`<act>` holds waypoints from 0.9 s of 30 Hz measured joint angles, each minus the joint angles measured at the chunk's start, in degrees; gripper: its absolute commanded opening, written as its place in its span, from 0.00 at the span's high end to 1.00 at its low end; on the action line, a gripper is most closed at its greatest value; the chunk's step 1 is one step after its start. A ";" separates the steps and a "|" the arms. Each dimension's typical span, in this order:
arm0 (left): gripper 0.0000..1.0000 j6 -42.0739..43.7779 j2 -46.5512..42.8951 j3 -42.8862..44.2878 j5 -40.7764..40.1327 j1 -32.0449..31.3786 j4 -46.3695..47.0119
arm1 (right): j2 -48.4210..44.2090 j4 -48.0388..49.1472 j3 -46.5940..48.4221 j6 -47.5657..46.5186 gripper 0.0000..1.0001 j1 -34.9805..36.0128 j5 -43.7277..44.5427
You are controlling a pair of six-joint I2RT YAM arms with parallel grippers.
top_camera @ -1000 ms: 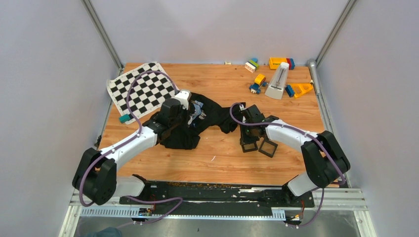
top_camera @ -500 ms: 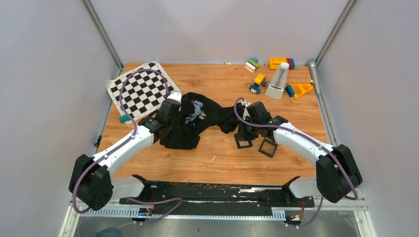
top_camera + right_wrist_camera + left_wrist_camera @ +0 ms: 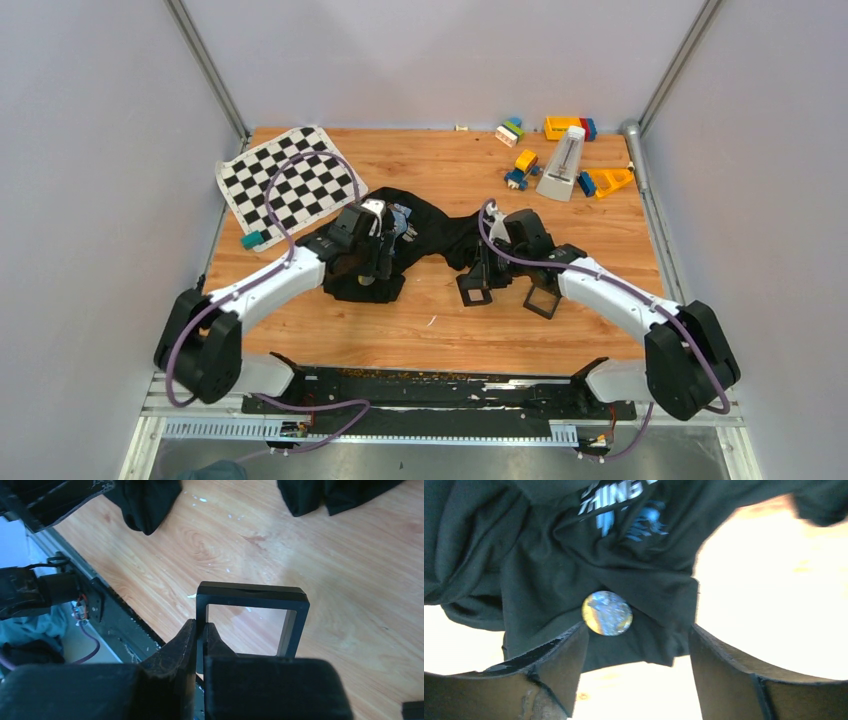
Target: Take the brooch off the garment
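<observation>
On the garment (image 3: 549,565), "THING" lettering (image 3: 614,492).

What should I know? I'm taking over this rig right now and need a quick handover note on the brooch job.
Left gripper: open, low over the garment, with the brooch just ahead, close by one finger, not gripped.
Right gripper: shut on a black frame, off to the garment's right; a second frame lies beside it.
Done: the left gripper has just let the brooch go onto the garment; the brooch is not yet off the cloth.
Left: close on the brooch, probably after a small re-centring, and pull it free.
</observation>
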 measured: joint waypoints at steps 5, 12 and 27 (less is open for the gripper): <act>0.08 -2.78 -11.17 0.02 9.38 -0.02 1.99 | -2.27 6.03 -3.02 3.74 1.00 -0.46 -5.38; 0.27 -11.58 -19.10 -2.93 23.67 -0.02 11.72 | -5.77 17.66 -6.78 12.24 1.00 -2.10 -13.51; 0.50 -44.17 -20.44 -23.93 41.35 -1.38 63.10 | -9.84 37.79 -11.69 29.77 1.00 -2.49 -21.64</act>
